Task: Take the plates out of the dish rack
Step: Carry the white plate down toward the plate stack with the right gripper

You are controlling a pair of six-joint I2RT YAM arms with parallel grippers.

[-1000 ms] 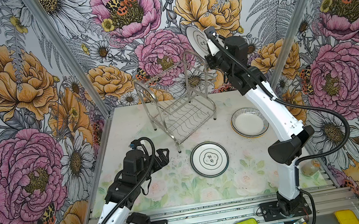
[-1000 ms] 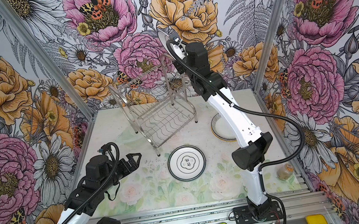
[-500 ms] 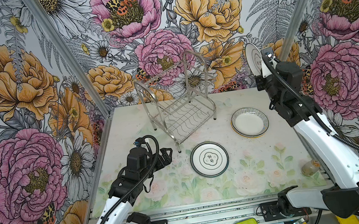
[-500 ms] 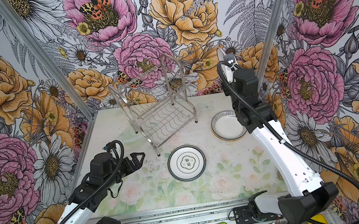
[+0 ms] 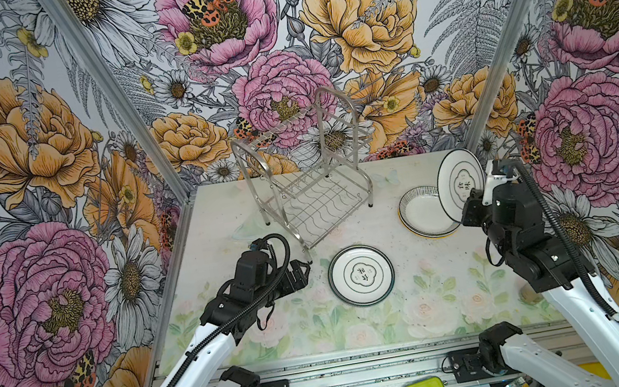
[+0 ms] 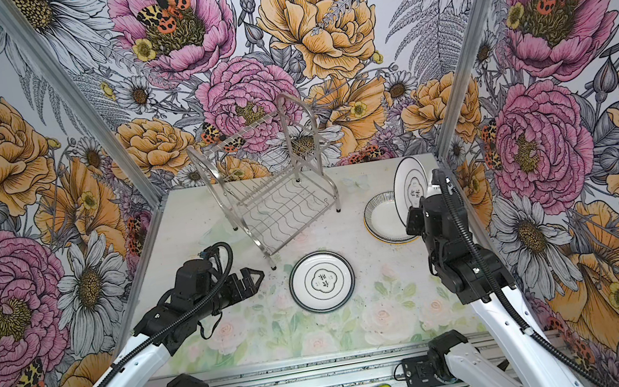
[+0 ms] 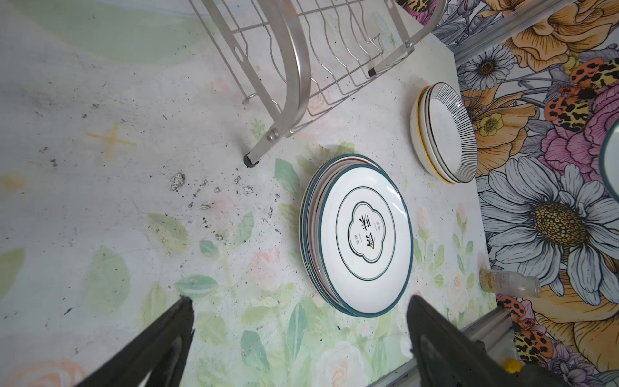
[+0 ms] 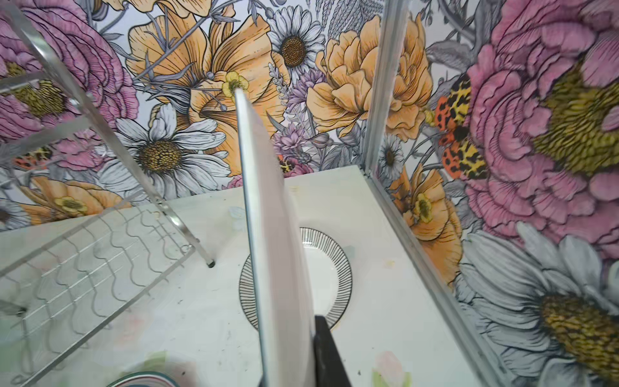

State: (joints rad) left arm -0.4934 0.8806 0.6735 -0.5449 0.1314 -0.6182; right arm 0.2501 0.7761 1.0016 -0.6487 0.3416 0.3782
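Reading the table in both top views as a clock face with twelve at the back wall, the dish rack stands between eleven and twelve o'clock, turned at an angle, with only bare wire showing on its two tiers. Close to the centre, just toward six o'clock, a stack of teal-rimmed plates lies flat, the top one bearing a cloud emblem with characters. At two o'clock a second stack, of bowls with a striped rim on the top one, rests flat near the right wall. The right gripper is clamped on the lower rim of a dark-rimmed plate, held upright on edge with its emblem facing nine o'clock. That plate hangs over the striped stack's three-o'clock side, and whether the two touch cannot be told. The right wrist view shows this plate edge-on with one black finger against it. The left gripper sits at nine o'clock, low over the table, its claw spread wide and holding nothing, pointing toward the teal-rimmed stack and just beside the rack's nearest foot.
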